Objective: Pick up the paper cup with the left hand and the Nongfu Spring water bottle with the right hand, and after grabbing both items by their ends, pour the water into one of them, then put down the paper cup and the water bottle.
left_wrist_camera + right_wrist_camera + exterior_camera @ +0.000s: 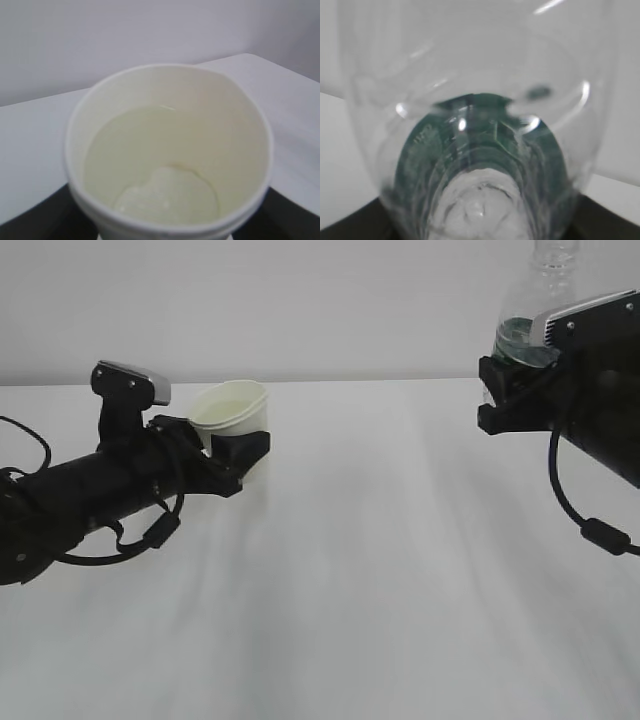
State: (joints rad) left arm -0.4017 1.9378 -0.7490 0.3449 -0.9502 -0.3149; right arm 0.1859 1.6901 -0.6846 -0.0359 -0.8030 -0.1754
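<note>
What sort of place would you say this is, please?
Probably a robot test bench, not a home: a bare white table, a blank wall, and two black arms holding a paper cup and a bottle.

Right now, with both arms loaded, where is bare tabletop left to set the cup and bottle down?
The white table is bare across the middle, between the left gripper holding the paper cup and the right gripper holding the water bottle, and along the whole front. Crowded spots: only the left edge under that arm's cables and the far right under the raised arm.
</note>
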